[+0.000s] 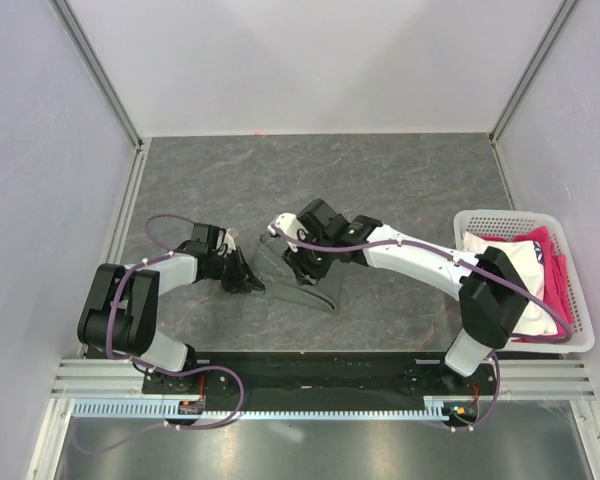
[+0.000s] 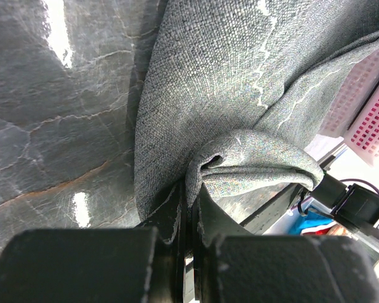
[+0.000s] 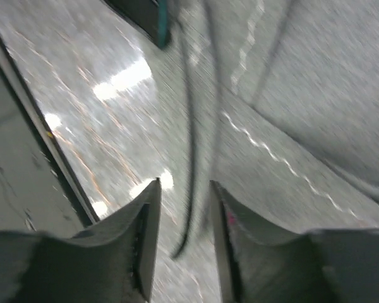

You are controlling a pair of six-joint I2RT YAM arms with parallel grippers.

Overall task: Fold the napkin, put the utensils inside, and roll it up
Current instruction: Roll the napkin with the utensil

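A: Well, looks soft and limp, that napkin [image 2: 227, 82]: woven grey, probably light, nothing stiff to push against.

B: Agreed. Lies mid-counter [image 1: 400, 180], between both arms, partly raised and sagging rather than flat. Pinched at a bunched fold by the left hand [image 2: 188, 208], clamped tight on the cloth.

A: And on the right?

B: Released, going by the wrist view of the right hand [image 3: 184, 189]: spread apart, gripping nothing, hovering over cloth and pale hem [image 3: 265, 148]. Too blurred to say whether touching.

A: Where to take hold, then?

B: Best near a corner or along the hem, probably; likely firmer there and less prone to slipping out. Would avoid grabbing mid-panel: apt to bunch up, as at the left pinch.

A: Slippery?

B: Hardly, judging by the coarse weave. Should grip well, yet may drag and wrinkle on the counter if pulled low. Better to lift, carry over, lay down flat.

A: Any sign of the utensils?

B: None in any view. Only a white basket [image 1: 525, 213] at the right edge, stuffed with white and pink fabric.

A: So folding not yet done?

B: Seems so; no neat fold to be seen, and no sense in rolling before flattening.
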